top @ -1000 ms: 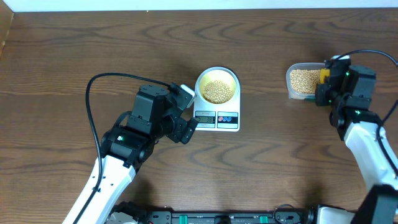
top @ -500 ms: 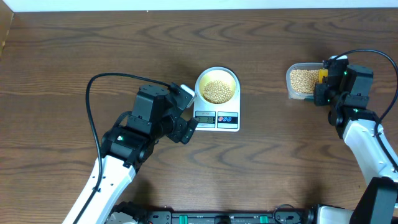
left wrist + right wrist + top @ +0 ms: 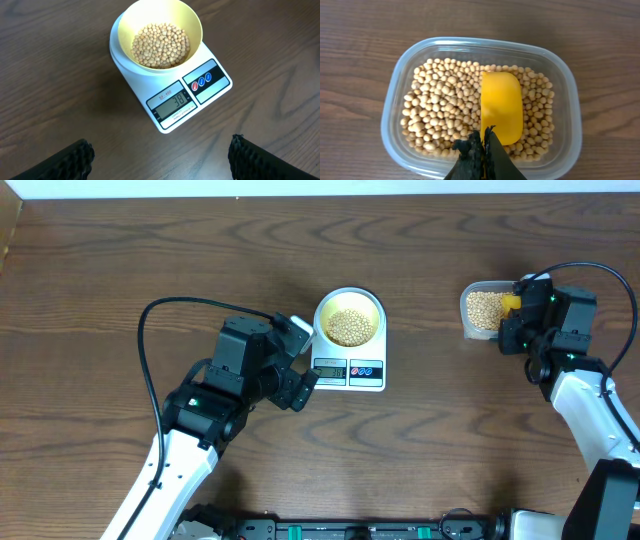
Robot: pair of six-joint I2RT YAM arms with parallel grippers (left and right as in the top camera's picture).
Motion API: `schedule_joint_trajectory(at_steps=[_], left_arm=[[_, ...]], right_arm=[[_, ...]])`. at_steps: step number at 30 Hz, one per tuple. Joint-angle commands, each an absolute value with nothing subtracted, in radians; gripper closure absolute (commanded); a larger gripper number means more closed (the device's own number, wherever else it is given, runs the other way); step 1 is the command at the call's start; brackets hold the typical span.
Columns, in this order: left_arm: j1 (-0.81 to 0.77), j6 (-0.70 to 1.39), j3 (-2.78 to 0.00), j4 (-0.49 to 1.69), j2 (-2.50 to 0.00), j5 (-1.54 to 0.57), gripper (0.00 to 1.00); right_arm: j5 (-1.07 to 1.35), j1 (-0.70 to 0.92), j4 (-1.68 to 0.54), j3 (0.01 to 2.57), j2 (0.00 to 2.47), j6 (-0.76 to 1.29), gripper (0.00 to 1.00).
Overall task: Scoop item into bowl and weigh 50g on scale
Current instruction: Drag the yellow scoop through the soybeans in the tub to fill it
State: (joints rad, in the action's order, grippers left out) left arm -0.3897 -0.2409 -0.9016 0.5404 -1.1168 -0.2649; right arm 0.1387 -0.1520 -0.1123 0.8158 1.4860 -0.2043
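the right claw (image 3: 484,137) has edged left since a second ago; pinched tight on the yellow scoop (image 3: 501,107) at its handle, it holds it on the beans (image 3: 445,110) in the clear container (image 3: 395,100). the left claw (image 3: 162,157) hangs spread wide, empty, above the counter (image 3: 50,75) near the scale (image 3: 215,85), whose display (image 3: 173,105) reads 38; the bowl (image 3: 192,22) on it holds more beans.

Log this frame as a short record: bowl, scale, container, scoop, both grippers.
bowl: small pale-yellow round bowl on white digital scale, holding tan beans
display: 38
container: clear plastic tub of more beans, right of scale
scoop: yellow plastic scoop within the tub, on or just above beans
left gripper: open, empty, beside scale
right gripper: shut on scoop
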Motion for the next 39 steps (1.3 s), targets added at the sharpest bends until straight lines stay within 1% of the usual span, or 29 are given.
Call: schedule_joint_trajectory(at_steps=[1,9,25,39], left_arm=[[-0.385,-0.253,-0.885,0.537,-1.119,-0.28,0.12],[-0.385,-0.254,-0.885,0.537,-1.119,-0.28,0.12],[-0.385,-0.254,-0.885,0.537,-1.119,-0.28,0.12],[-0.385,-0.254,-0.885,0.537,-1.119,-0.28,0.12]], right_arm=[[0.176,-0.159,-0.12,0.815,1.5,-0.213,0.99],[0.219,-0.159,-0.12,0.815,1.5,-0.209,0.99],[0.221,-0.159,-0.128,0.815,1.5,-0.195,0.99],[0.303,-0.162,-0.128,0.815,1.5,-0.169,0.99]])
